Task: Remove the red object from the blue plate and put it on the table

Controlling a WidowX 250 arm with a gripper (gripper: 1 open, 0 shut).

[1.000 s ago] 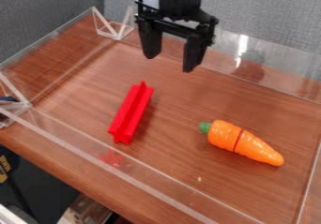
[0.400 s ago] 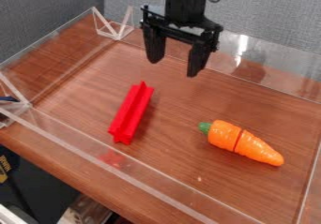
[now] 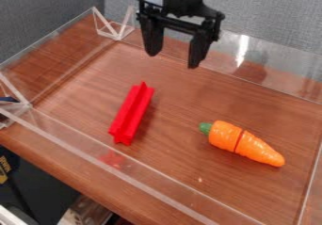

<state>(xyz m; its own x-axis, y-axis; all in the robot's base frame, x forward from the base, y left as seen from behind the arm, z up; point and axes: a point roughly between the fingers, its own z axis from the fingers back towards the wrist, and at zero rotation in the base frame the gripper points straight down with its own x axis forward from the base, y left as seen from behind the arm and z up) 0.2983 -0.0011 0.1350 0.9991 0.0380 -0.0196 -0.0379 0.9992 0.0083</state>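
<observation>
The red object (image 3: 132,114) lies flat on the table (image 3: 75,73), no blue plate visible. The gripper (image 3: 176,55) hangs behind it, fingers spread and empty, so the placing looks done

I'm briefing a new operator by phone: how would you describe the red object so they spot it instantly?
Start from the reddish-brown wooden table ringed by low clear walls. Left of centre lies the red object, a long, narrow ridged bar lying flat and aligned diagonally. Unlike the carrot to its right, it is plain bright red with no green top.
</observation>
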